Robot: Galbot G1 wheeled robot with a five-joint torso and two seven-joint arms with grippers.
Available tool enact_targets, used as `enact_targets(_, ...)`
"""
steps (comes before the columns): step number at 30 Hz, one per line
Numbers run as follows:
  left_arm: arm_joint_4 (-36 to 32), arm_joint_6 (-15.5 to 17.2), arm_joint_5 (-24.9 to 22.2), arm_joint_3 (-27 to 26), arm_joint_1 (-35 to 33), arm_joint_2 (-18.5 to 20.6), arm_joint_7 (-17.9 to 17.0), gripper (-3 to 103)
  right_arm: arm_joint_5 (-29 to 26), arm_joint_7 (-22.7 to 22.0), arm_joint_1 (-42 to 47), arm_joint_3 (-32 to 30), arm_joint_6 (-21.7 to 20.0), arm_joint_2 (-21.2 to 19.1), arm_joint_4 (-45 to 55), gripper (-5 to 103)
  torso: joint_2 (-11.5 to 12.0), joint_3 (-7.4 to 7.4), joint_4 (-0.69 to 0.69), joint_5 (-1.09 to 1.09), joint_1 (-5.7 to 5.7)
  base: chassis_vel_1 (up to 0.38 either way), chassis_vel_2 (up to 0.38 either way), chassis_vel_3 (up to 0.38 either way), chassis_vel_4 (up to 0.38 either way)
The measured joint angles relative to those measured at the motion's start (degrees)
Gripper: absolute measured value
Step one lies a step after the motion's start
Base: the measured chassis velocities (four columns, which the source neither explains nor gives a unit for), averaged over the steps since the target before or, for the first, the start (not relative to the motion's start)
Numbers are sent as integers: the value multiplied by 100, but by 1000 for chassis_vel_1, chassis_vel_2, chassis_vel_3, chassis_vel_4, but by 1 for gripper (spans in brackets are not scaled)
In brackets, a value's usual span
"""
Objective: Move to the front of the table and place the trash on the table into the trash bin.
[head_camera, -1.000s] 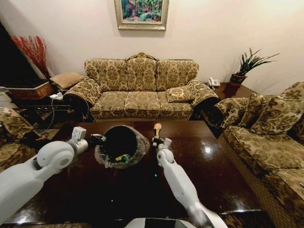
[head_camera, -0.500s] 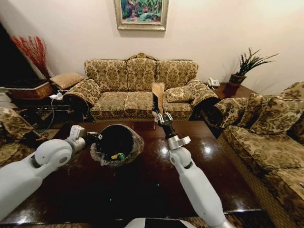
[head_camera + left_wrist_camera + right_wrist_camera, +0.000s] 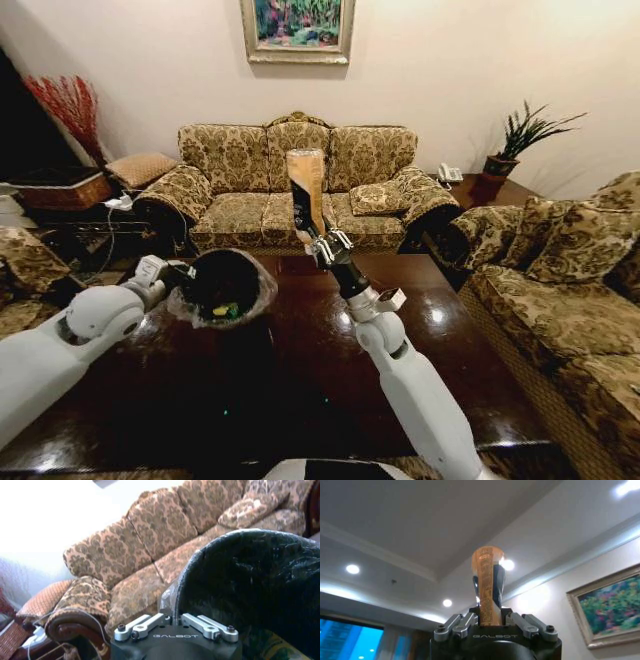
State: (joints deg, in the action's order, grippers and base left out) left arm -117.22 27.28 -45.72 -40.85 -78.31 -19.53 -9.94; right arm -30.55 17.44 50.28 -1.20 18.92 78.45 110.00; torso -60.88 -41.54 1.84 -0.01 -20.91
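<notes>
Your left gripper [image 3: 172,272] is clamped on the rim of the small round black trash bin with its crinkly clear plastic liner [image 3: 222,288], holding it tipped above the large dark brown glossy wooden table [image 3: 300,380], mouth facing you. Inside the bin you can make out a green and yellow scrap of trash [image 3: 224,310]. To the right of the bin, your right gripper [image 3: 318,243] is raised above the table with its fingers closed around the lower end of a small brown-orange bottle [image 3: 305,190], whose long axis stands nearly upright, tilted slightly toward the bin. The bin's open mouth lies to the left of the bottle and lower down, near but not under it. Judging from this, the bottle must travel leftward and down, and the right arm alone carries it.
</notes>
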Motion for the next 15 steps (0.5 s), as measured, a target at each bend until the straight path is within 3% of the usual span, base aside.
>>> enact_targets(6, -112, -94, -380, 29, 112, 59, 58, 0, -106, 128, -435, 445, -28, 54, -179, 24, 0, 0, -1, 1, 0, 0, 0, 0, 0)
enact_targets(15, -331, -61, -1472, 27, 168, 321, 284, 0, -45, 485, -876, 1105, -60, 218, -823, 24, 0, 0, 0, 1, 0, 0, 0, 0, 0)
